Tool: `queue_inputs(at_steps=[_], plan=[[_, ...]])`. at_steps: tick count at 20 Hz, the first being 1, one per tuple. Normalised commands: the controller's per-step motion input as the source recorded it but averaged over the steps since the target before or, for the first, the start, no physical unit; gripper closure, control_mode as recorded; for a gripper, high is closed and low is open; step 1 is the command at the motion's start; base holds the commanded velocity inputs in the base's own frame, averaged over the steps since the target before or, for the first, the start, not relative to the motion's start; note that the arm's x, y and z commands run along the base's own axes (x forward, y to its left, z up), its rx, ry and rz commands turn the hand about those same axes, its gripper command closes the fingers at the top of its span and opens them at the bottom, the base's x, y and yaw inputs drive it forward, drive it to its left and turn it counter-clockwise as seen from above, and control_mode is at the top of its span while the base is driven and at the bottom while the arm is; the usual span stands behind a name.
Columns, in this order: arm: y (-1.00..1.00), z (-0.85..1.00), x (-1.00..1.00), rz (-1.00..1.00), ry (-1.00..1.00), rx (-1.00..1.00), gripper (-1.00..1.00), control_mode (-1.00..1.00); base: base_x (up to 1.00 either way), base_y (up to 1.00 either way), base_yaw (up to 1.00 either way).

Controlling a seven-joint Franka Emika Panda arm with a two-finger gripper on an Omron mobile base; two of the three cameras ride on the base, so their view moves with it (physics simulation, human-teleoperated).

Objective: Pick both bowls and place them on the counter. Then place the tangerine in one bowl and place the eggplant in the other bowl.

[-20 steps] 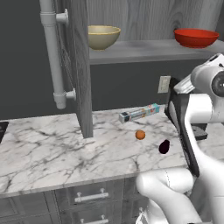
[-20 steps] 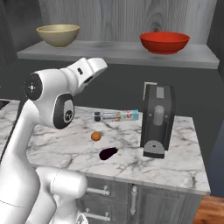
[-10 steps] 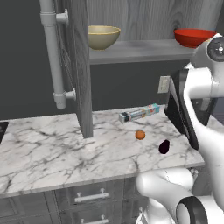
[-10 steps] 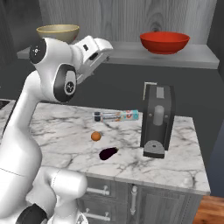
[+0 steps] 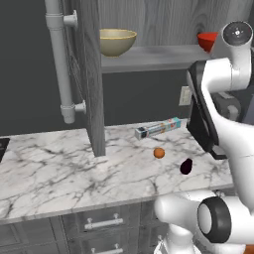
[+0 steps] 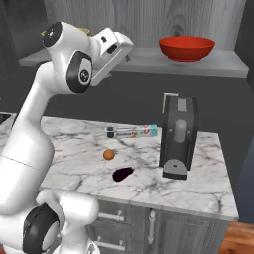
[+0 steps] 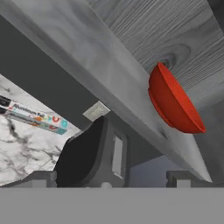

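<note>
The red bowl (image 6: 187, 47) stands on the grey wooden shelf (image 6: 223, 64) at the right; the hand view shows this bowl (image 7: 173, 103) ahead and tilted. The tan bowl (image 5: 117, 41) is further left on the same shelf. My gripper (image 6: 128, 55) is raised to shelf height, left of the red bowl and apart from it. Its fingertips (image 7: 43, 178) stand wide open with nothing between them. On the marble counter (image 5: 59, 168) lie the tangerine (image 5: 158, 153) and, to its right, the eggplant (image 5: 186, 166).
A black coffee machine (image 6: 178, 136) stands on the counter under the red bowl. A long foil box (image 6: 131, 131) lies behind the tangerine. An open grey cabinet door (image 5: 89, 74) and its long bar handle rise at the left.
The arm has swung upward, lifting the hand from just below the shelf to shelf level. Bowls, tangerine and eggplant have not moved.
</note>
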Motion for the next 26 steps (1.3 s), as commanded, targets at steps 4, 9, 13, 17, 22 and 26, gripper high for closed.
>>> queue_inputs(at_steps=[4, 9, 13, 17, 22, 26], plan=[[-0.22, 0.13, 0.63, 0.00, 0.10, -0.07, -1.00, -1.00, 0.00, 0.00, 0.00], [-0.25, 0.13, 0.56, -0.01, 0.13, -0.09, -1.00, -1.00, 0.00, 0.00, 0.00], [-0.37, 0.19, 0.45, -0.01, 0.09, -0.04, -1.00, -1.00, 0.00, 0.00, 0.00], [-0.41, 0.22, 0.44, 0.00, 0.06, -0.01, -1.00, -1.00, 0.00, 0.00, 0.00], [-0.35, 0.04, 0.42, 0.00, 0.02, 0.00, -1.00, -1.00, 0.00, 0.00, 0.00], [-0.27, -0.03, 0.42, 0.00, 0.00, 0.00, -1.00, -1.00, 0.00, 0.00, 0.00]])
